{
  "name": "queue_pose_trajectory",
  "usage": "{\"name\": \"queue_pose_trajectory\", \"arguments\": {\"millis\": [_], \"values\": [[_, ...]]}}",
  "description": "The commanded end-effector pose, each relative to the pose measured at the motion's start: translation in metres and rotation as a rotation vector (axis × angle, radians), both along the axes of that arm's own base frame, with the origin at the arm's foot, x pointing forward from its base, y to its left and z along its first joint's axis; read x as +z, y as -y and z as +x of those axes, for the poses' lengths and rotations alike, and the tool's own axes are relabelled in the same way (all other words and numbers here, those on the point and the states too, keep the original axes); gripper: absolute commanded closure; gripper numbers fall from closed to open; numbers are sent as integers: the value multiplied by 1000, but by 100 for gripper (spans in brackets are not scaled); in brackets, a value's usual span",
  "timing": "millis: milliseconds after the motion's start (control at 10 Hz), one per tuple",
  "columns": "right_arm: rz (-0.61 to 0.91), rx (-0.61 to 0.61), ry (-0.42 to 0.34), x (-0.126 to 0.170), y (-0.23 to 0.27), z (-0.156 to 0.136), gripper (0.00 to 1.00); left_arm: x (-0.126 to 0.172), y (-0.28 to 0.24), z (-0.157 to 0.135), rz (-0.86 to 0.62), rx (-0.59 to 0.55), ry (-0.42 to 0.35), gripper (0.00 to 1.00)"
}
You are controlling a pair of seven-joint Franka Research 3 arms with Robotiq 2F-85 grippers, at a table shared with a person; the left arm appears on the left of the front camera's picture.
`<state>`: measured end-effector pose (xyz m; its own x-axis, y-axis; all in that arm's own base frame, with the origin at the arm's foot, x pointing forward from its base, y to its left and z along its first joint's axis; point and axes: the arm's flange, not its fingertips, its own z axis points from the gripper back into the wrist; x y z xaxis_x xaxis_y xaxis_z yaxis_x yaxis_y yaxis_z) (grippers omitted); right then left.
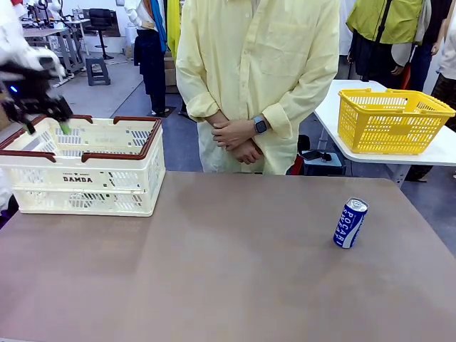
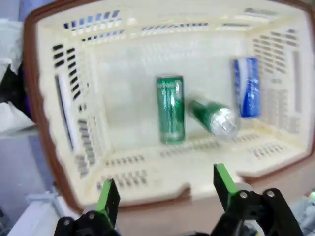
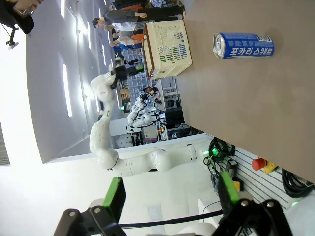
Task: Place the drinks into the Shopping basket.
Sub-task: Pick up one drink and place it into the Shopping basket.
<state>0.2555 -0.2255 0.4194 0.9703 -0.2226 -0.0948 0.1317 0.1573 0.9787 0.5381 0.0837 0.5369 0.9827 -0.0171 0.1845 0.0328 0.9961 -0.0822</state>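
Drinks are mostly in: inside the Shopping basket [image 1: 78, 178], at the far left corner of the table [image 1: 214, 285], I count one green can [image 2: 170, 109] lying flat, a second green can [image 2: 211, 116] askew just beside it, and a blue can [image 2: 246, 87] by a side wall. One POCARI can [image 1: 350, 222] stands upright near the table's right edge, so I judge one placement left. My left gripper [image 1: 47, 129] hovers over the basket, jaws wide, holding nothing. My right gripper [image 3: 172, 194] is spread wide too, empty, well apart from that can.
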Motion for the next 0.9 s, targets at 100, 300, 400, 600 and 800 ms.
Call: {"name": "queue_pose_trajectory", "arguments": {"millis": [100,300,400,600,800], "values": [[-2,13,24,1,3,-2,0,73,-30,-118,-285,74,37,0],[-2,13,24,1,3,-2,0,39,-50,-183,-574,-112,85,0],[-2,13,24,1,3,-2,0,15,-59,-198,-682,-334,144,0],[-2,13,24,1,3,-2,0,-33,-91,-199,-919,-275,279,0],[-2,13,24,1,3,-2,0,-68,-117,-187,-1085,-242,390,0]]}}
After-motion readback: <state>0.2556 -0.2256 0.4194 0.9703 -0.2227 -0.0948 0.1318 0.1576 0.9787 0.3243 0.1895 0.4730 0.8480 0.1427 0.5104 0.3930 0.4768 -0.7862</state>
